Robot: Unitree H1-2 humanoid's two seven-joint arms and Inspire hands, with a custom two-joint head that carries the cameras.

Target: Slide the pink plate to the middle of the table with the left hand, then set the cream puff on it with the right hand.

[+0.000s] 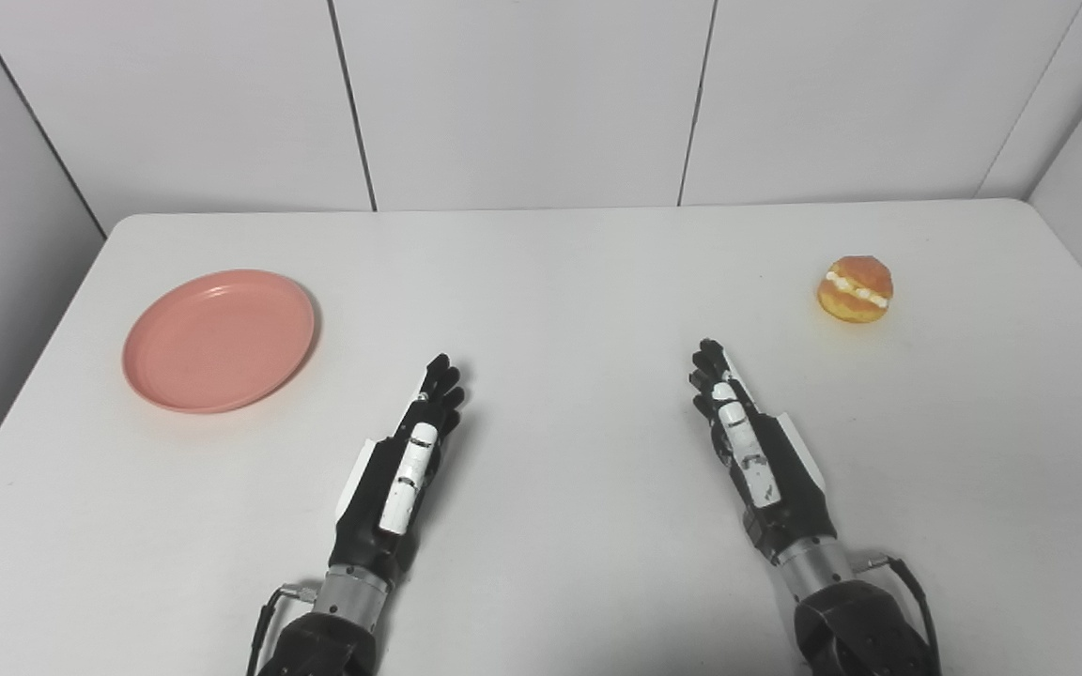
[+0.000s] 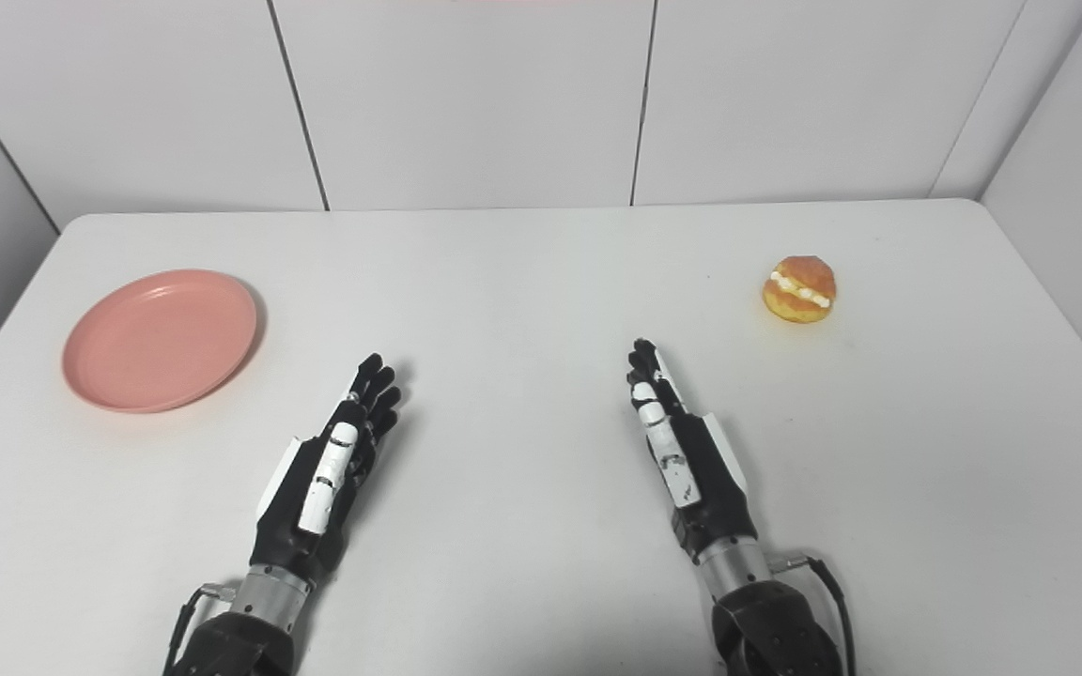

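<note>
Plates: I count one, a round, shallow pink plastic plate (image 1: 219, 340) lying flat on the white table (image 1: 560, 282), off to the outer side of my left fingertips and a little beyond them, apart from them
Cream puffs: I count one, a golden-brown round cream puff (image 1: 855, 289) with a white cream band through its middle, sitting upright on the table beyond my right fingertips and out to their outer side, well apart from them
Hands: two in my view, both black and white, both coming in from the bottom edge
Left hand (image 1: 409, 469): stretched forward over the table, fingers (image 1: 442, 376) straight and close together, pointing away from me; I see it holding nothing
Right hand (image 1: 752, 451): stretched forward the same way, fingers (image 1: 712, 368) straight and close together, holding nothing
Between the hands: a bare stretch of table separates the two sets of fingertips, which are near level with each other
Plate and puff: on opposite sides, the plate outside the left fingers, the puff outside the right fingers, well apart from each other
Contact: I cannot tell whether either palm rests on the table or hangs just above it
</note>
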